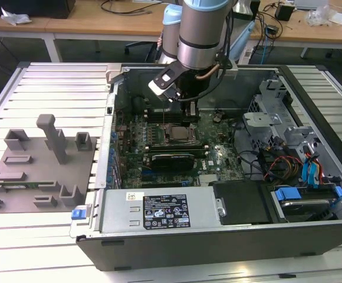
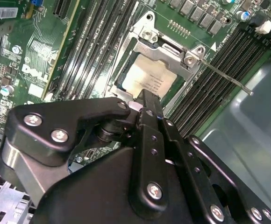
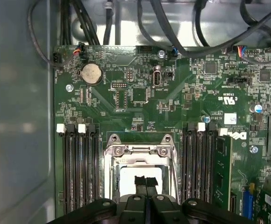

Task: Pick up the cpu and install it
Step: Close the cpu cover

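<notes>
Slatted bench (image 1: 35, 236) up front carried the open computer case (image 1: 230, 239); deeper in, you had the cpu (image 2: 147, 79) lying flat in its socket (image 2: 168, 46). Your gripper (image 2: 147, 99) hovered close over it, jaws pressed together on nothing: placement looked done, latching unconfirmed.

The big grey arm (image 1: 200, 29) stands right above the pincer (image 1: 187, 115) and points almost straight down. It has a light blue cap (image 1: 171, 15) on its joint. Just above the pincer is the dark wrist (image 1: 186, 91). A small white and black box (image 1: 163, 82) sticks out from the wrist, tilted, up and to one side of the pincer. The pincer is black. In both wrist views its two thin fingers (image 3: 140, 181) (image 2: 148, 105) are pressed close together, with just a thin line between them. Behind the fingertips, thick black links (image 2: 60, 126) with shiny screws spread out to both sides.
</notes>
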You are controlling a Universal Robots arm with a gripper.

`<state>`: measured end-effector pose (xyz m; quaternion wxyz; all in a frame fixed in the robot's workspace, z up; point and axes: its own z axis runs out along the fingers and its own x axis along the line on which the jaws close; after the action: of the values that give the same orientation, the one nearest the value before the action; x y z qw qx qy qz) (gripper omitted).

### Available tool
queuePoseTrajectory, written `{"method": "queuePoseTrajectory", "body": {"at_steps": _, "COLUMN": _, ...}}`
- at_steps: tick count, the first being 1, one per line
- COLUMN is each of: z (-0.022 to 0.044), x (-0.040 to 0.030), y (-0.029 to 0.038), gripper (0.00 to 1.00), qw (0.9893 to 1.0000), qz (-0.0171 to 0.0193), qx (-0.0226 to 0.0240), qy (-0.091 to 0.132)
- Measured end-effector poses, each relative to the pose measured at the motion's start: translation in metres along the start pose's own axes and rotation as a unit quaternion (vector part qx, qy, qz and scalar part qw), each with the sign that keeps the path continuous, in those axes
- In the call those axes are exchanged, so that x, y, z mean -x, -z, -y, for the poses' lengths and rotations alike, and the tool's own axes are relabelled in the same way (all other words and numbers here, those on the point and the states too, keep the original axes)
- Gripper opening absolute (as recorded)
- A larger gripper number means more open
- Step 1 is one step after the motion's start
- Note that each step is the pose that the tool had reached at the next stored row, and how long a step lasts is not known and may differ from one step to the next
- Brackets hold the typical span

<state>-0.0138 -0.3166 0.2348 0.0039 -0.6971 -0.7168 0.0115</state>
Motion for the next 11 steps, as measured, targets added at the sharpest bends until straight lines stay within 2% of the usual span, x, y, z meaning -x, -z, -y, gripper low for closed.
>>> {"method": "queuePoseTrajectory", "body": {"at_steps": 3, "z": 0.0, "x": 0.0, "y": 0.0, "gripper": 0.11, "qw": 0.9997, "qz": 0.0006, "qx": 0.0002, "qy": 0.024}}
{"method": "queuePoseTrajectory", "body": {"at_steps": 5, "z": 0.0, "x": 0.0, "y": -0.0001, "gripper": 0.11, "qw": 0.9987, "qz": 0.0012, "qx": 0.0005, "qy": 0.051}}
{"method": "queuePoseTrajectory", "body": {"at_steps": 7, "z": 0.0, "x": 0.0, "y": -0.0002, "gripper": 0.11, "qw": 0.9966, "qz": 0.0019, "qx": 0.0008, "qy": 0.082}}
{"method": "queuePoseTrajectory", "body": {"at_steps": 8, "z": 0.0, "x": 0.0, "y": -0.0002, "gripper": 0.11, "qw": 0.9958, "qz": 0.0022, "qx": 0.0009, "qy": 0.092}}
{"method": "queuePoseTrajectory", "body": {"at_steps": 11, "z": 0.0, "x": 0.0, "y": -0.0004, "gripper": 0.11, "qw": 0.9922, "qz": 0.0029, "qx": 0.0013, "qy": 0.125}}
